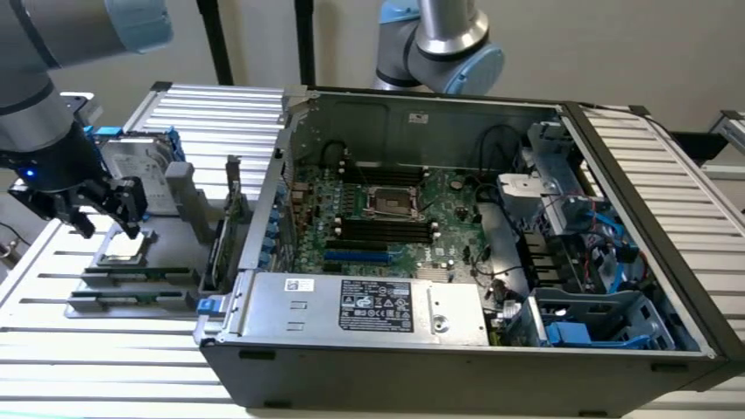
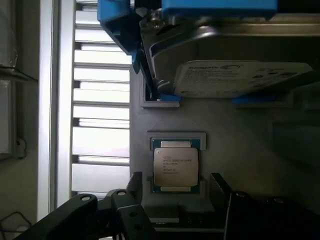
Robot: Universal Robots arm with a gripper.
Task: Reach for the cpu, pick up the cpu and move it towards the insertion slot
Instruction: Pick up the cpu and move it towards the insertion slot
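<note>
- Your gripper point(image 1: 108, 229) hangs at the nine o'clock edge of the exterior view, outside the open computer case point(image 1: 652, 183), pointing down.
- The claw is wide and grips nothing: the two dark fingers point(image 1: 132, 214) stand apart. In the wrist view the gripper point(image 2: 176, 184) has one fingertip on either side of the cpu, with a gap showing between each finger and the chip.
- The cpu point(image 1: 122, 252) lies flat, silvery top up, in a shallow square seat of the grey fixture point(image 1: 174, 218), just below the fingertips.
- In the wrist view the cpu point(image 2: 175, 168) shows a pale metal lid with fine print and a green rim, sitting square in its seat.
- From the cpu, the hard drive point(image 1: 131, 161) stands upright at twelve o'clock in the exterior view, held in a blue bracket point(image 1: 173, 144). The wrist view shows the drive point(image 2: 240, 77) and bracket point(image 2: 117, 25) just beyond the chip.
- The insertion slot point(image 1: 392, 202) lies at about three o'clock from the cpu in the exterior view, well apart from it. It sits on the green circuit board point(image 1: 466, 196) inside the case, a silvery frame round a dark centre.
- Long black memory slots point(image 1: 379, 234) run just beside the socket at its six o'clock.
- The power supply point(image 1: 361, 305) with its white label fills the case's six o'clock side.
- Fixture and case rest on the slatted table point(image 1: 105, 367).
</note>
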